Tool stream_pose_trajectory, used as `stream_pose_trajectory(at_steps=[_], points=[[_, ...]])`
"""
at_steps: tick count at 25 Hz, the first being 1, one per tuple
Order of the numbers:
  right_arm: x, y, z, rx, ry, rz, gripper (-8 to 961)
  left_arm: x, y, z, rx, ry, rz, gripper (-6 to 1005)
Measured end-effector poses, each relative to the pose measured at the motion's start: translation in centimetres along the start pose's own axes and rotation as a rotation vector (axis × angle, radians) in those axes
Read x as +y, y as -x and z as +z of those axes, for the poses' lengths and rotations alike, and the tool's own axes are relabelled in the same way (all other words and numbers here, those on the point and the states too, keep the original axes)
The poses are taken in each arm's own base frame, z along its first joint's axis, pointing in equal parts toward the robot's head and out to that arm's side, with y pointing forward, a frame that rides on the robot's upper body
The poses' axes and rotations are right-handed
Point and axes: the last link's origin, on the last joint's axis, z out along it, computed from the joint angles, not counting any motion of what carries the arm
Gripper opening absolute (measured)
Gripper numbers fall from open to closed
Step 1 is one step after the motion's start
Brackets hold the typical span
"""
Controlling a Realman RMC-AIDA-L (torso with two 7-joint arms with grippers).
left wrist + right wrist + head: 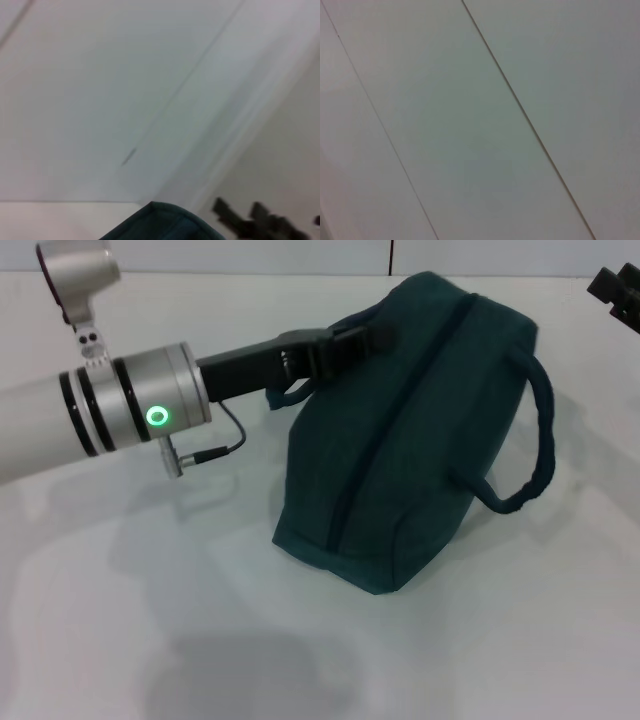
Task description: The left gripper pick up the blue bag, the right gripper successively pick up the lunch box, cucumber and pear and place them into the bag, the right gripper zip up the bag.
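The blue bag (420, 440) lies tilted on the white table, and its zip seam runs as a dark closed line along the top. One rolled handle (535, 440) loops out on its right side. My left gripper (345, 345) reaches in from the left and is shut on the bag's other handle at the upper left edge; a loop of that handle hangs below the claw. A corner of the blue bag (160, 225) shows in the left wrist view. My right gripper (618, 290) sits at the far right edge, apart from the bag. The lunch box, cucumber and pear are out of view.
The white table (150, 620) spreads in front of and to the left of the bag. A thin cable (215, 445) hangs from the left wrist. The right wrist view shows only pale wall panels (480, 125).
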Motion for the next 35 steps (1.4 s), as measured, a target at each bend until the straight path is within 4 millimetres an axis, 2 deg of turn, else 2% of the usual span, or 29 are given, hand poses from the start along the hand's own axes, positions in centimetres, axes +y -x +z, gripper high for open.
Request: stream_pose_trajectory(at_steps=[6,18,22,29,35], points=[[0.1,-0.2,0.0,0.0,0.001,0.004,678,-0.1,0.9,-0.4,0.016,-0.008,0.021,116],[0.9,0.3,-0.1,-0.016,0.066,-0.003,678,0.3,-0.4,-2.6,0.137,0.028,0.01,571],[2.0,0.9,-0.2,-0.028,0.16,-0.043,679,0.7,-1.8,-3.8,0.139,0.056,0.06,736],[4.9,1.5,0.5,-0.029,0.383,-0.175,679,1.6,-4.3,-6.6,0.057,0.087,0.276,856],[7.7,0.5,0.7,0.038,0.588,-0.319,728,2.1,-4.2,-9.0,-0.074,0.113,0.438,891]])
